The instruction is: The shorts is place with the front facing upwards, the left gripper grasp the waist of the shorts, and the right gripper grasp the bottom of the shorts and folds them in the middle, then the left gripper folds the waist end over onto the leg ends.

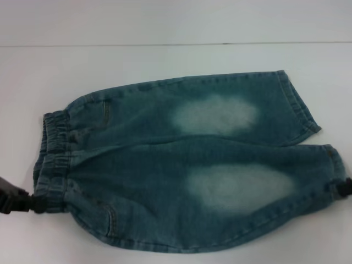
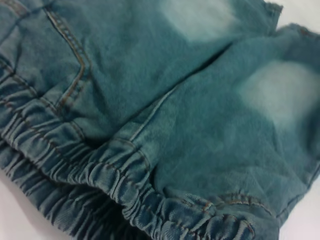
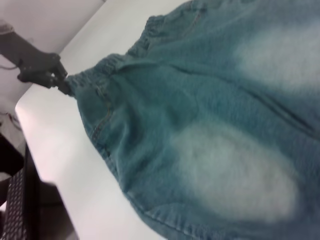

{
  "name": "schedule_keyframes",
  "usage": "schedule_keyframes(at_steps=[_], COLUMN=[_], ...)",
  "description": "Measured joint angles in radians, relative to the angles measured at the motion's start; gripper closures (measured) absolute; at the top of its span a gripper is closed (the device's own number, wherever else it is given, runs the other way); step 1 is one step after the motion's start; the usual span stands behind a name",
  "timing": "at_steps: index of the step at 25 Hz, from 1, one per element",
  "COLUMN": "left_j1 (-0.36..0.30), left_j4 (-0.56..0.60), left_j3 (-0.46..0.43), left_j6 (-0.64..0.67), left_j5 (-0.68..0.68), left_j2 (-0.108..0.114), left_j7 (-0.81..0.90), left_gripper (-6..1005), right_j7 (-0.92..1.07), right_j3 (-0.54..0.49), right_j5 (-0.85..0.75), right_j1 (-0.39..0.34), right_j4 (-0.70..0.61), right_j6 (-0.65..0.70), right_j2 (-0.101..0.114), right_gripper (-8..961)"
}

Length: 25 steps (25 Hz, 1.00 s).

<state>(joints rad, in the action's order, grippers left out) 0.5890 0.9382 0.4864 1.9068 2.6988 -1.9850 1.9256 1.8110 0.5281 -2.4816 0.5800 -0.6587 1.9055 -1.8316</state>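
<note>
Shorts [image 1: 187,165] lie spread across the white tabletop [image 1: 165,60] with their near corners lifted, waistband [image 1: 52,159] at 9 o'clock in my head view and the two leg hems [image 1: 300,110] at 3 o'clock. My left end effector [image 1: 37,203] sits at about 8 o'clock, touching the near corner of the waistband; the right wrist view shows its tip pinched onto that gathered denim, so I read it as gripping the waistband. My right end effector [image 1: 344,188] shows only as a small dark tip at the near leg hem, around 4 o'clock, at the frame edge, touching the cloth. I cannot tell whether it is clamped or apart.

As for progress, I judge both grasps are about in place but no fold is made yet: the two pale patches both face up and neither leg overlaps the other. The lengthwise fold and the waist-over-hems fold both remain.
</note>
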Motion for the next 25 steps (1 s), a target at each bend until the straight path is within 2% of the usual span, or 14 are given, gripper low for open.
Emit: schedule_keyframes(at_steps=[6, 13, 20, 25], left_j1=[0.004, 0.011, 0.027, 0.038], left_j4=[0.001, 0.001, -0.008, -0.034], left_j3=[0.004, -0.008, -0.104, -0.113], left_j6=[0.034, 0.003, -0.044, -0.102], left_j5=[0.043, 0.044, 0.007, -0.013], left_j2=[0.001, 0.001, 0.016, 0.016], left_j7=[-0.009, -0.003, 0.009, 0.024], left_gripper=[956, 955, 955, 955], right_j7=[0.003, 0.003, 0.019, 0.024], right_j3=[0.037, -0.006, -0.074, -0.088], right_j5=[0.000, 0.030, 0.115, 0.211], right_j1=[-0.017, 0.003, 0.026, 0.034], right_j4=[0.002, 0.007, 0.043, 0.072], right_j6=[0.045, -0.011, -0.124, -0.220], right_j2=[0.020, 0.009, 0.007, 0.006], right_gripper=[912, 913, 913, 912])
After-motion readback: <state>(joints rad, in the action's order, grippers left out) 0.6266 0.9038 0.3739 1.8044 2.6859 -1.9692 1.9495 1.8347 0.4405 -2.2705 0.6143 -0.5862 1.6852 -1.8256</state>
